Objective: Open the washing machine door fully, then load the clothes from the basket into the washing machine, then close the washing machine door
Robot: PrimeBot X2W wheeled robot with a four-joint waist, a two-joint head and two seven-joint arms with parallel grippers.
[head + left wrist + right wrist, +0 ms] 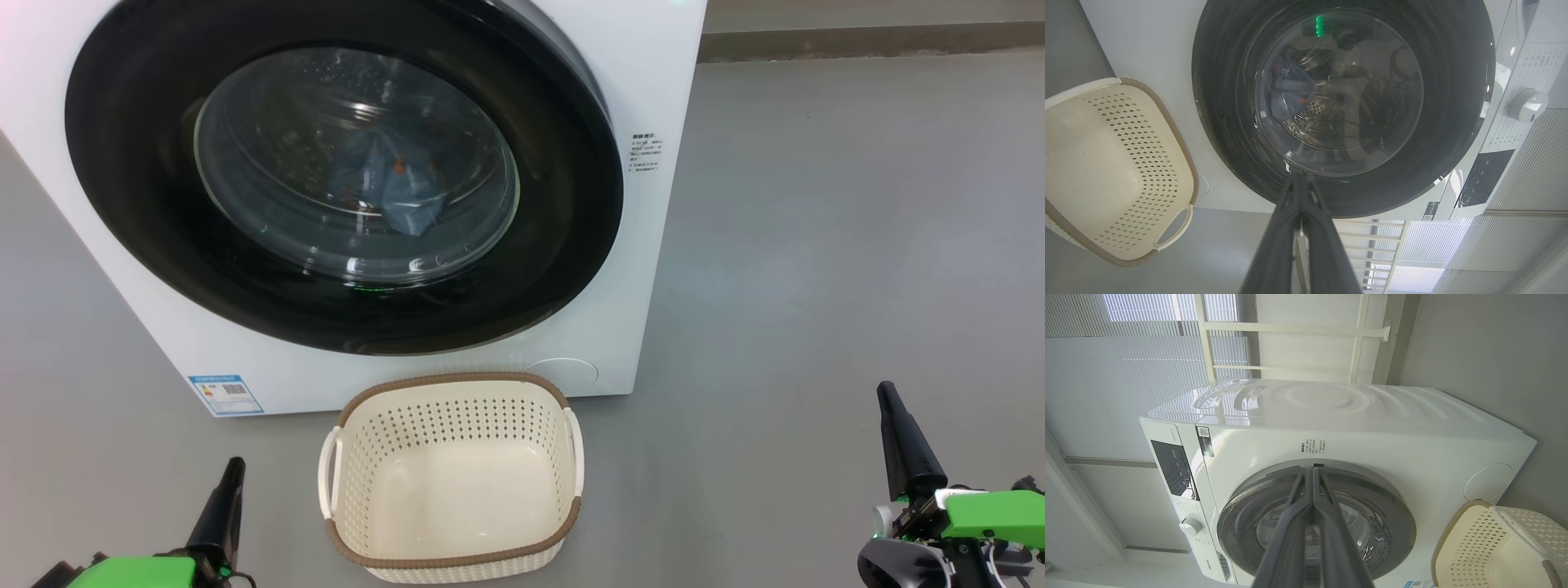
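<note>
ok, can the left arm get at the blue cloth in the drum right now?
Probably not. The washing machine door looks shut, and the blue cloth lies inside the drum behind it. The left tool, shut, sits low beside the empty basket; the door would have to open first.

A smooth grey floor (816, 245) carries two things. A white washing machine (653, 98) stands at eleven o'clock in the head view. A cream basket (457, 416) sits upright at six o'clock, just in front of the machine's lower edge.
</note>
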